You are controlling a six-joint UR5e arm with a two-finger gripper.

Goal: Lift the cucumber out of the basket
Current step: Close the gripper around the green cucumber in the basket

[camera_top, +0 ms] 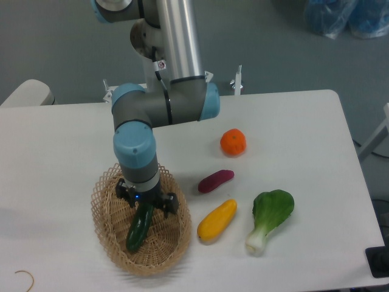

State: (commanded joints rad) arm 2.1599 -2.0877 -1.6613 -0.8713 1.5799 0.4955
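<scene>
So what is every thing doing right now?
gripper: low over the basket, at the cucumber's upper end; open or shut, cannot tell
cucumber: lying in the basket, top end hidden under the gripper
basket: flat on the table
orange: sitting on the table
purple vegetable: lying on the table
yellow squash: lying on the table
bok choy: lying on the table
</scene>
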